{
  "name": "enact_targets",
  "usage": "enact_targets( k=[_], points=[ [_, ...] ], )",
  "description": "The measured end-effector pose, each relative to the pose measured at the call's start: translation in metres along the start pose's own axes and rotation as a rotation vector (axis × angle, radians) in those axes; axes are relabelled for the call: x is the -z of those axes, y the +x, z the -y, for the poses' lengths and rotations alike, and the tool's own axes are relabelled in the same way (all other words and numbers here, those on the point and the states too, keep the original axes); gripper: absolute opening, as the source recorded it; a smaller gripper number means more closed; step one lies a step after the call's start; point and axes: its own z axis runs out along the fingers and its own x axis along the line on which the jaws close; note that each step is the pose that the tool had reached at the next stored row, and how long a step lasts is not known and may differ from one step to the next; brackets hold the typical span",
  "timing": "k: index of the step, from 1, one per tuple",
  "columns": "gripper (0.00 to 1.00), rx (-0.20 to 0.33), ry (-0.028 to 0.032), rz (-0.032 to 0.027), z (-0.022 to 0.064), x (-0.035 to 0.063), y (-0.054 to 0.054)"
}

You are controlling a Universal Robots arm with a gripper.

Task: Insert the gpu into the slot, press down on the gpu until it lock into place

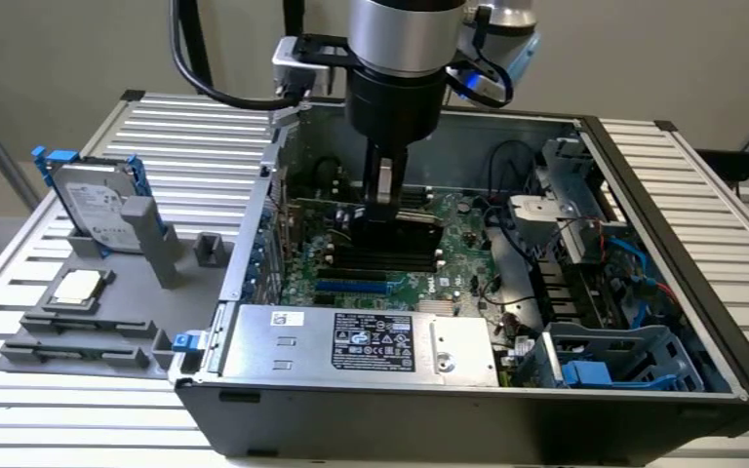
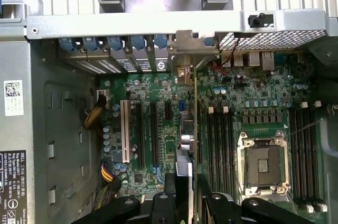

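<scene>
Your claw (image 1: 381, 210) is reaching down into the open computer case (image 1: 479, 429), which is lying on the slatted bench (image 1: 192, 146). In the wrist view the claw (image 2: 186, 191) is clamping the graphics card (image 2: 194, 118), with its two black fingers (image 2: 169, 195) pressing in from either side.

You are seeing the card edge-on there, as a thin green line running toward the rear wall of the case. Its black face is not showing, and the end nearest the camera is getting lost between the fingers. The card is standing upright over the green board (image 2: 253, 92), just beside the black memory strips (image 2: 219, 145) and between them and the white slot (image 2: 125, 131). It is covering whatever lies straight beneath it, so you cannot tell whether its lower edge is touching a connector or hanging above one.

In the exterior view the arm is blocking only part of the card. The blue slot (image 1: 352, 288) is showing on the board between the claw and the silver box (image 1: 362, 341). Whether the card is lining up with it is hard to make out.

A hard drive (image 1: 95, 205) with blue rails is standing in a grey holder on the bench, well apart from the case.
</scene>
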Motion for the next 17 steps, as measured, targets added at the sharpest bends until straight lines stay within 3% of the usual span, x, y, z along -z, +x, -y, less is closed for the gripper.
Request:
enact_targets(
  k=[4, 6, 9, 17],
  points=[
    [0.26, 0.009, 0.0199, 0.0025, -0.0046, -0.0038, 0.002],
    [0.26, 0.011, 0.0261, 0.0036, -0.0076, -0.0063, 0.003],
    [0.26, 0.012, 0.0287, 0.0045, -0.0116, -0.0118, 0.004],
    [0.26, 0.005, 0.0291, 0.0105, -0.0115, -0.0262, 0.005]
  ],
)
